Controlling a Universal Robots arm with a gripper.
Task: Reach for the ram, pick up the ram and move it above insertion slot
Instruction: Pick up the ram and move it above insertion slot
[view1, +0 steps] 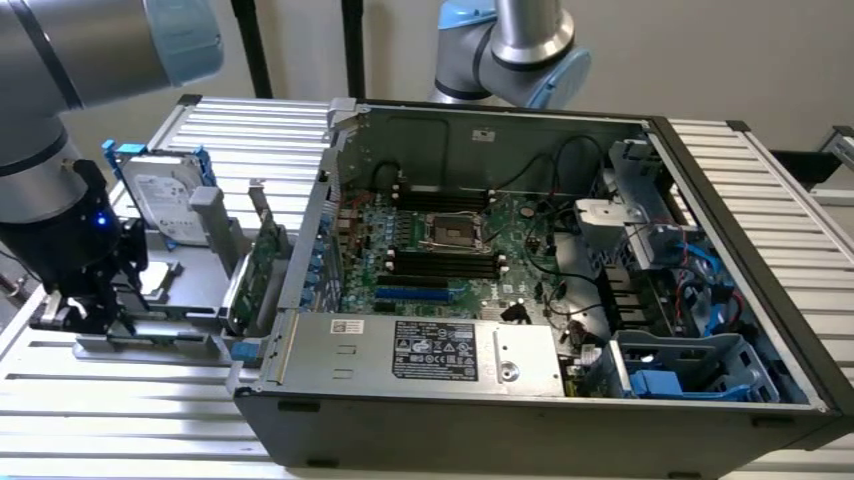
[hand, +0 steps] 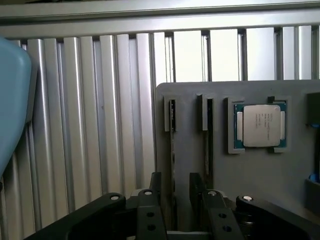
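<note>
Black open computer case (view1: 534, 432) on ribbed aluminium tabletop (view1: 107, 425), green motherboard (view1: 514, 225) inside, silver power supply (view1: 427, 350) at its 6 o'clock. Silver hard drive (view1: 167, 205) at case's 9 o'clock.

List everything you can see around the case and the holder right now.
computer case: one, dark grey, open, middle of the exterior view.
motherboard: one, green, inside the case.
hard drive: one, silver, blue bracket, exterior view's left.
expansion card: one, green, upright beside the case.
holder: one, grey, slotted, exterior view's left.
processor: one, silver, in a holder recess.
ram: one, dark, edge-on, in a holder slot.
end effector: one, black, open, fingers either side of the ram.
</note>
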